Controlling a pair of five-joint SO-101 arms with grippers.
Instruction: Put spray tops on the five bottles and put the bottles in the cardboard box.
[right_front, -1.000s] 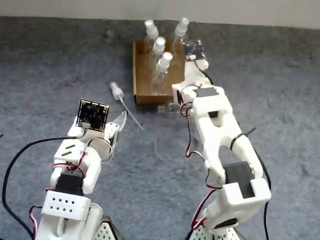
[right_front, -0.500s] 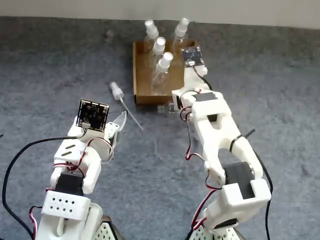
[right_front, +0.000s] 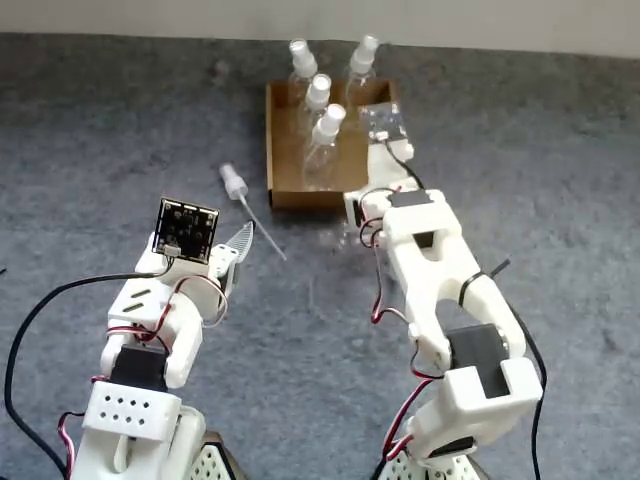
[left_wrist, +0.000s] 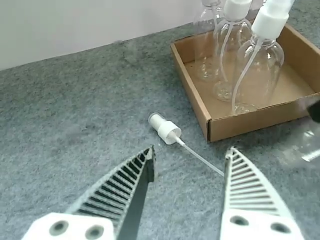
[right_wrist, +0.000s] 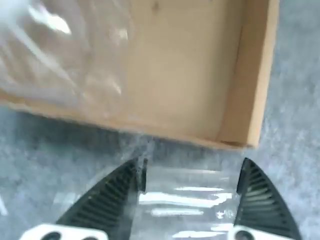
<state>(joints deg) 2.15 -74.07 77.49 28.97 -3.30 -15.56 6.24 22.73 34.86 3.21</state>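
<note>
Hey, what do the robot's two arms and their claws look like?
Both the left arm and right arm are white plastic with black motors and red and black cables. The left claw and right claw have tapered, ribbed fingers on white bases.

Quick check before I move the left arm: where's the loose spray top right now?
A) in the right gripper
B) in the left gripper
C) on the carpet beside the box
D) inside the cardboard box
C: the spray top lies on the carpet just outside the cardboard box, ahead of the open left gripper, while the right gripper is shut on a bottle.
</note>
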